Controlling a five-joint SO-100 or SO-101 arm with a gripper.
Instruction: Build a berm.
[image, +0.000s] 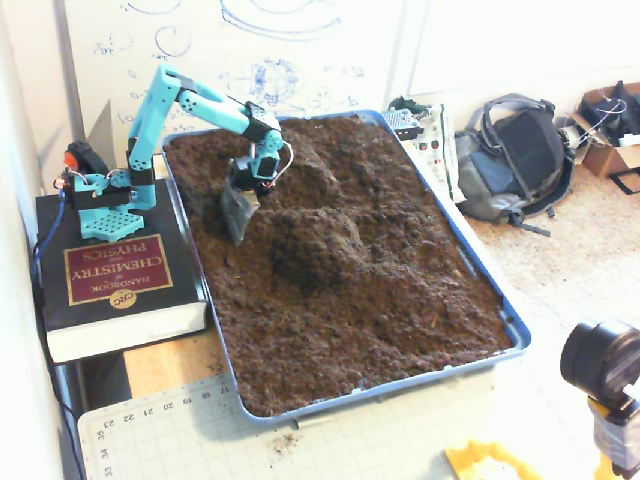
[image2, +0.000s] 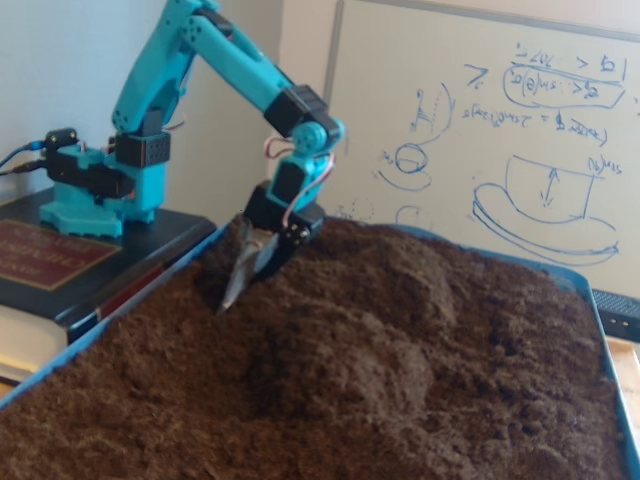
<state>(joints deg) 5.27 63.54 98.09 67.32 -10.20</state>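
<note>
A blue tray (image: 400, 387) (image2: 60, 352) is filled with dark brown soil. The berm (image: 318, 228) (image2: 372, 352) is a lumpy raised ridge running from the tray's back toward its middle, in both fixed views. My turquoise arm reaches in from the left. Its gripper (image: 237, 226) (image2: 238, 292) carries a flat grey blade (image: 236, 208) (image2: 240, 275) pointing down. The blade tip touches the soil just left of the berm. The black jaw lies close against the blade, with nothing held between them.
The arm's base stands on a thick black book (image: 110, 280) left of the tray. A backpack (image: 515, 160) lies on the floor at right. A cutting mat (image: 150, 440) and a camera (image: 600, 365) sit in front. A whiteboard (image2: 500, 130) stands behind.
</note>
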